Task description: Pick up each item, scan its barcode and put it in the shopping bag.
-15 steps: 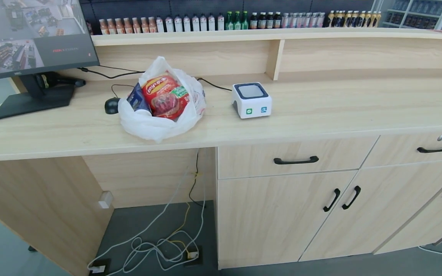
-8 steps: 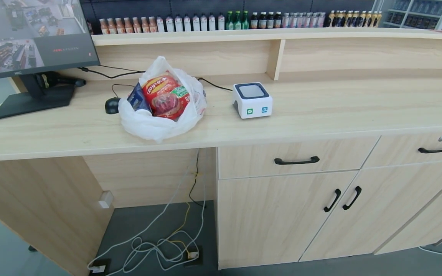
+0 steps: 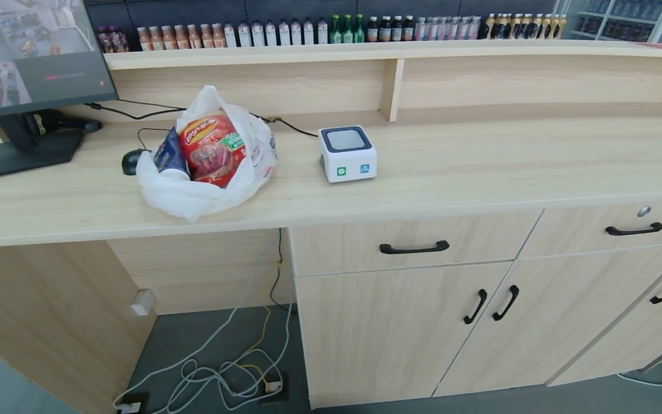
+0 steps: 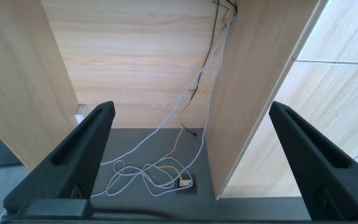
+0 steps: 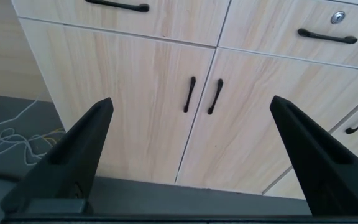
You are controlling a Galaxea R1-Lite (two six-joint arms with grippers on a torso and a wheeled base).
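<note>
Left wrist view: my left gripper [image 4: 191, 109] has both dark fingers spread wide with nothing between them. It points into the knee space [image 4: 135, 56] under the tabletop. Loose cables [image 4: 148, 177] run down its back panel and coil on the grey floor.

Right wrist view: my right gripper [image 5: 191, 102] is also spread wide and empty. It faces the cabinet doors [image 5: 135, 106], which carry two upright black handles side by side at their meeting edge. Above them is a drawer [image 5: 303, 25] with a black bar handle and a small round lock.

So both arms are low, in front of the cabinet face and below the work surface, left before the opening and right before the doors.

Head view adds the top of the tabletop [image 3: 480, 167]. The shopping bag [image 3: 181, 198], white plastic, sits left of centre near the front edge with its mouth open. A red snack bag [image 3: 210, 150] stands in it, with a blue pack [image 3: 170, 154] just beside that on the left. The scanner [image 3: 347, 154], a white cube with a dark-rimmed window on top, stands apart from the bag on its right. A black mouse [image 3: 130, 162] lies against the bag's left side.

Farther back and left is a monitor [image 3: 20, 57] on a black stand. A raised shelf [image 3: 365, 52] runs along the rear. A row of bottles [image 3: 331, 29] lines up behind it.
</note>
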